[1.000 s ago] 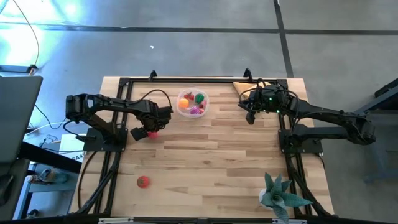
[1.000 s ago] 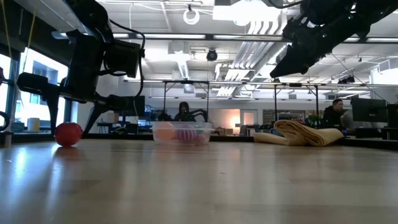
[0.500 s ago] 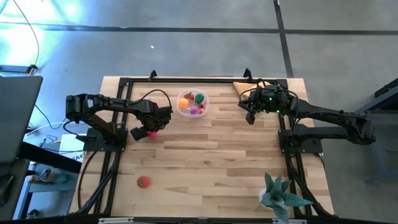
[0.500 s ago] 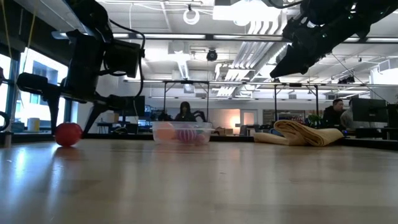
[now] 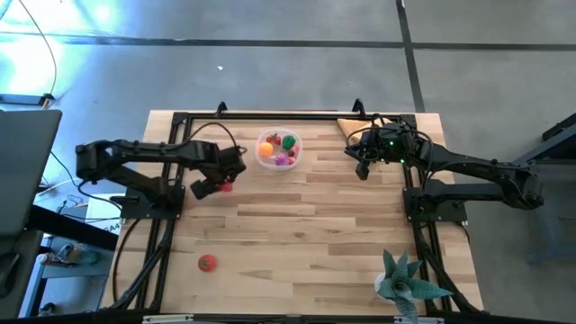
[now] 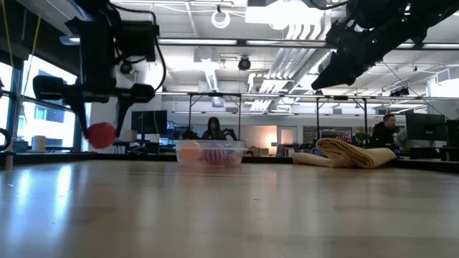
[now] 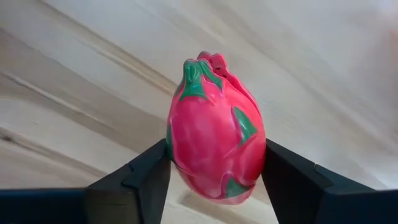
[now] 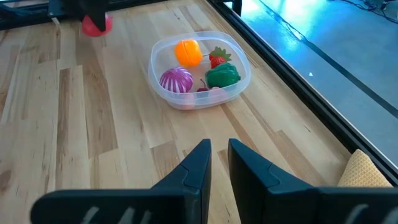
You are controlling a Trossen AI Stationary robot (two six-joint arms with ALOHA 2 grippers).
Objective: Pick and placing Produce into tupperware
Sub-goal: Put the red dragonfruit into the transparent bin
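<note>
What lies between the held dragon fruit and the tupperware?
Only bare wooden table, seen in the high view, separates the dragon fruit in the left pincer from the tupperware.

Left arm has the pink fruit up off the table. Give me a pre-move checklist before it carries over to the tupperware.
1. Left gripper clamps pink fruit on both sides: ok.
2. Fruit lifted clear of table: ok.
3. Tupperware upright, open on top: ok.
4. Spare room beside the orange, magenta, green and red pieces inside: ok.
5. Right gripper off the path: ok.
6. Red piece near the front edge waiting: not ok.
</note>
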